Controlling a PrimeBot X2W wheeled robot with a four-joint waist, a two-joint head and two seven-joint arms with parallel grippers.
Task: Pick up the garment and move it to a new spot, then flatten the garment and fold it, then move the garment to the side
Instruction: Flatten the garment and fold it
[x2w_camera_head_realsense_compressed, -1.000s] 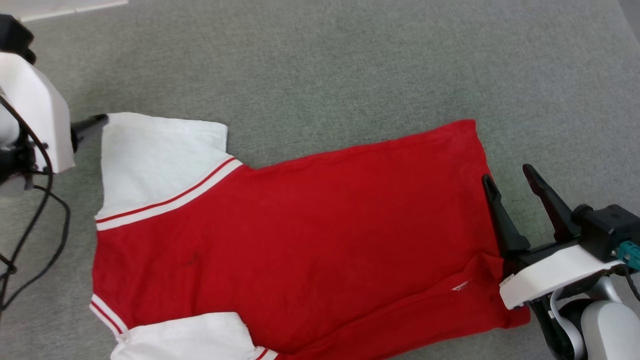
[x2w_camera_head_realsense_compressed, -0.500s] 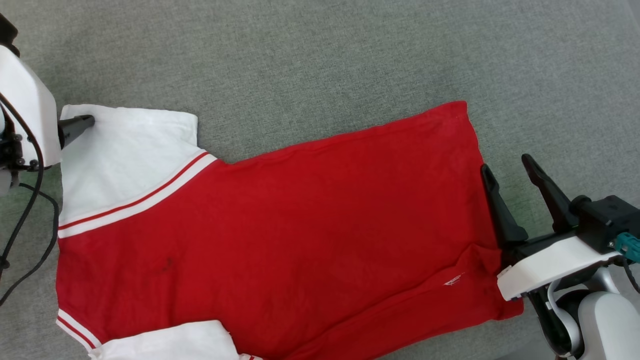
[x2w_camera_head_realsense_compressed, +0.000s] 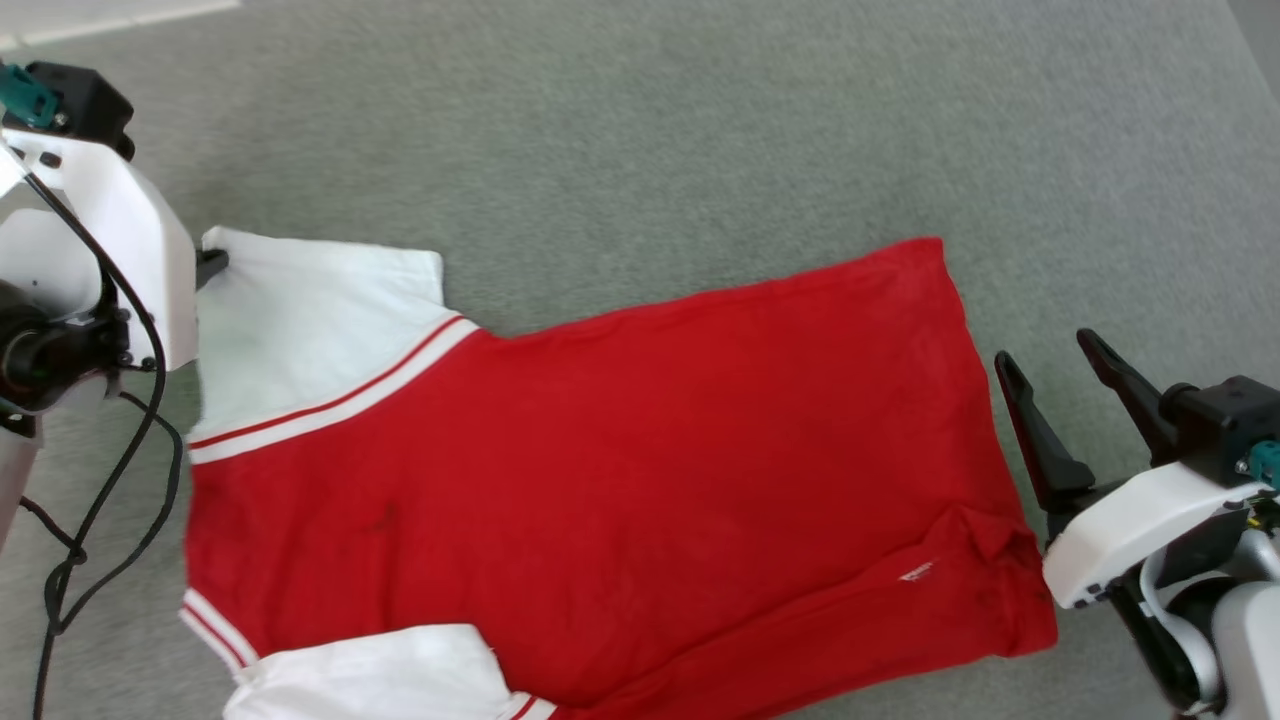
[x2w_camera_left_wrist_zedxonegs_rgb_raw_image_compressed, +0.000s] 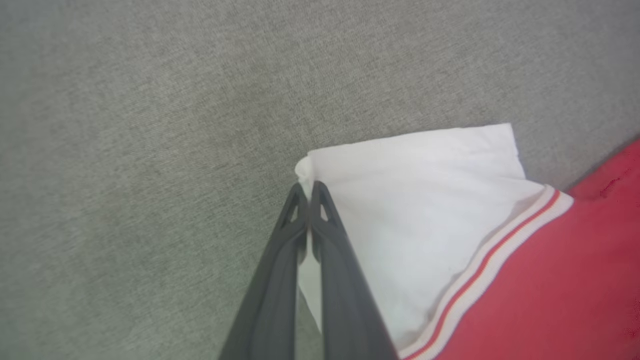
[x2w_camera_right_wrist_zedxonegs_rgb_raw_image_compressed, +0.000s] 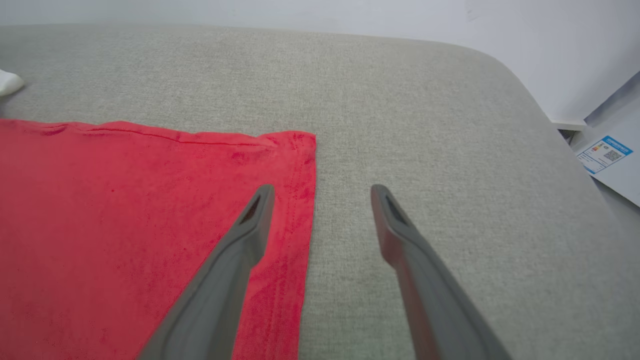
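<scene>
The garment (x2w_camera_head_realsense_compressed: 600, 470), a red jersey T-shirt with short white sleeves and red-and-white stripe trim, lies spread across the grey cloth-covered desk (x2w_camera_head_realsense_compressed: 700, 130). No lettering shows on the side that faces up. It looks like the flattening step, or the start of a fold.

The left tool (x2w_camera_left_wrist_zedxonegs_rgb_raw_image_compressed: 310, 192) is pressed together on the outer corner of the garment's far white sleeve (x2w_camera_head_realsense_compressed: 300, 320), pinching a small peak of cloth. The right tool (x2w_camera_head_realsense_compressed: 1044, 348) stands spread at the garment's opposite end. One finger is over the red hem (x2w_camera_right_wrist_zedxonegs_rgb_raw_image_compressed: 300, 200), the other over bare desk just beside it, and it holds nothing.

The next move probably calls for drawing that sleeve corner outward or folding it in over the red body. It must go gently enough that the thin pinch holds and the whole garment is not dragged along. The right tool would likely have to close on the hem to anchor or lift that end.

A raised crease (x2w_camera_head_realsense_compressed: 985, 555) near the garment's lower hem corner is not yet smoothed, and the near white sleeve (x2w_camera_head_realsense_compressed: 370, 675) lies partly folded at the garment's bottom edge. A loose black cable (x2w_camera_head_realsense_compressed: 110, 500) hangs just beside the garment's collar end and might snag. Beyond the desk, well apart from the garment, a white sheet with a blue label (x2w_camera_right_wrist_zedxonegs_rgb_raw_image_compressed: 605, 152) lies on the floor.
</scene>
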